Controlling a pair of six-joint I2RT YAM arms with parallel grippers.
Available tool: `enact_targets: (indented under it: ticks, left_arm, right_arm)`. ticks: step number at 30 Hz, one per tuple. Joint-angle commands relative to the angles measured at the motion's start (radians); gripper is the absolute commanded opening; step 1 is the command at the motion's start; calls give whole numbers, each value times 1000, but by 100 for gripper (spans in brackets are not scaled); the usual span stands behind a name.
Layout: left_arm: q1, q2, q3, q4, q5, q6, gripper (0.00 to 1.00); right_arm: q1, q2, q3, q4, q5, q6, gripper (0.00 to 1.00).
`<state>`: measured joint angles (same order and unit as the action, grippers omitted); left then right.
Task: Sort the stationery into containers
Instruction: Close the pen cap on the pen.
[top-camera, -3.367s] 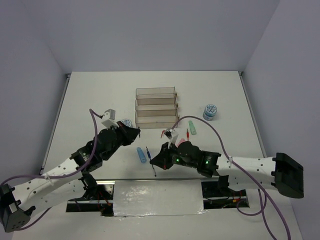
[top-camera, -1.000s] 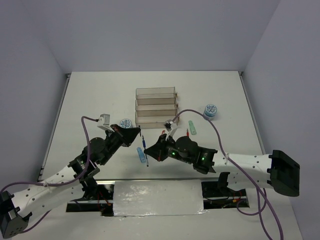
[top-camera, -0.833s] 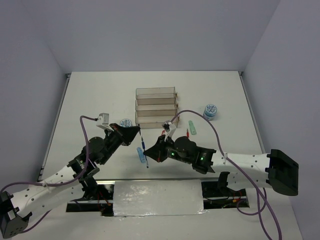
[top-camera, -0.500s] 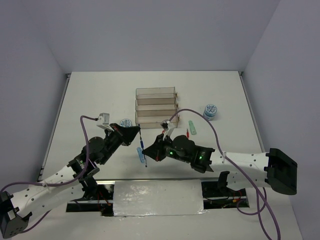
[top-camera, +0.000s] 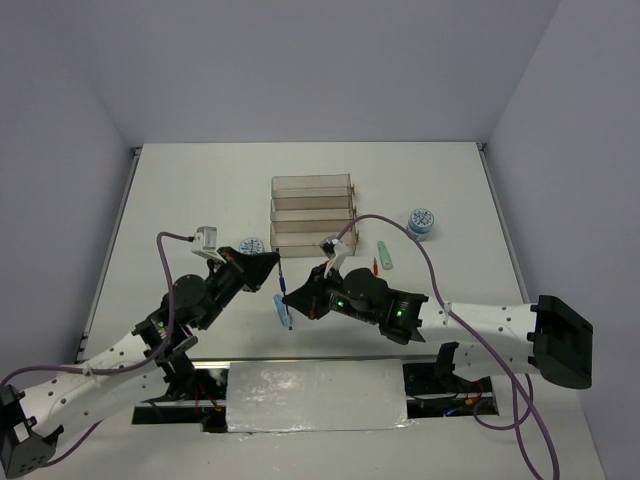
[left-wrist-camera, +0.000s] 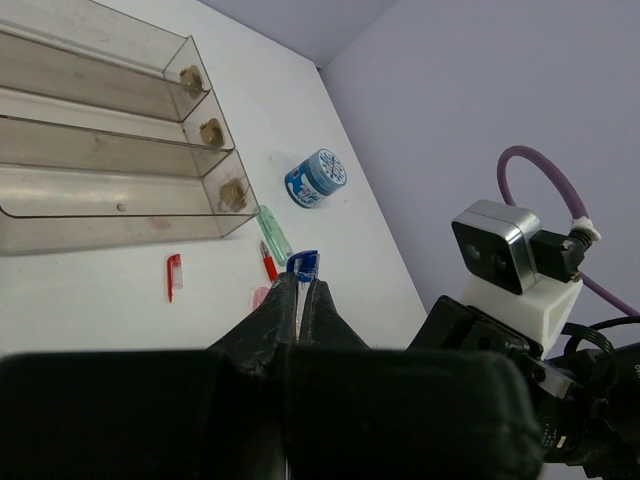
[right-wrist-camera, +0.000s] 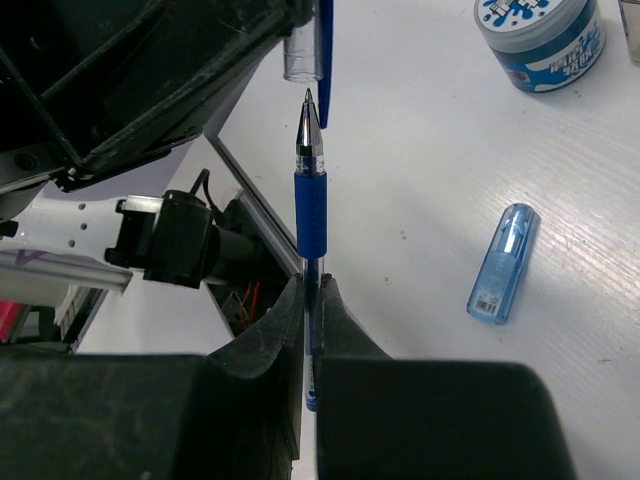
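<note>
1. Worktop (top-camera: 200, 200): white, matt, rectangular. It is seen in all three views, and a fine streaked grain is shown in the right wrist view.
2. Edge strip (top-camera: 112, 240): thin, grey and metallic-looking. It is run along the left side of the worktop, from the far corner toward the near edge.
3. Left corner fitting (top-camera: 135, 151) and right corner fitting (top-camera: 481, 147): small grey pieces set at the two far corners of the worktop. Detail is too small to be made out.
4. Back wall (top-camera: 320, 70): plain, pale lavender-grey, met by the worktop's far edge.
5. Left wall (top-camera: 50, 180) and right wall (top-camera: 570, 180): the same plain finish, set along either side.
6. Front panel (top-camera: 315, 395): a pale, glossy rectangle laid at the middle of the near edge, with mottled reflections on it.
</note>
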<state>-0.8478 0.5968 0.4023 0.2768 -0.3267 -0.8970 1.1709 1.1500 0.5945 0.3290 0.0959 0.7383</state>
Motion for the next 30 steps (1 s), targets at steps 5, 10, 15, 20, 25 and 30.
enact_targets:
  ticks: [5, 10, 15, 20, 25, 30]
  left_arm:
    - [-5, -19, -11, 47, 9, -13, 0]
    - [-5, -8, -19, 56, 18, -19, 0]
    - [-5, -8, -29, 62, 25, -20, 0]
    - [-5, -11, -42, 70, 40, -39, 0]
    - [-5, -25, -63, 85, 54, -60, 0]
    - [-5, -19, -72, 101, 69, -80, 0]
  right_arm:
    - [-2, 8, 41, 10, 30, -17, 0]
    - [-7, 4, 54, 5, 19, -28, 0]
    - [-10, -1, 60, 1, 30, -33, 0]
    - [-23, -9, 59, 4, 45, -34, 0]
    - [-43, -15, 65, 8, 48, -42, 0]
    - [-51, -15, 87, 31, 47, -88, 0]
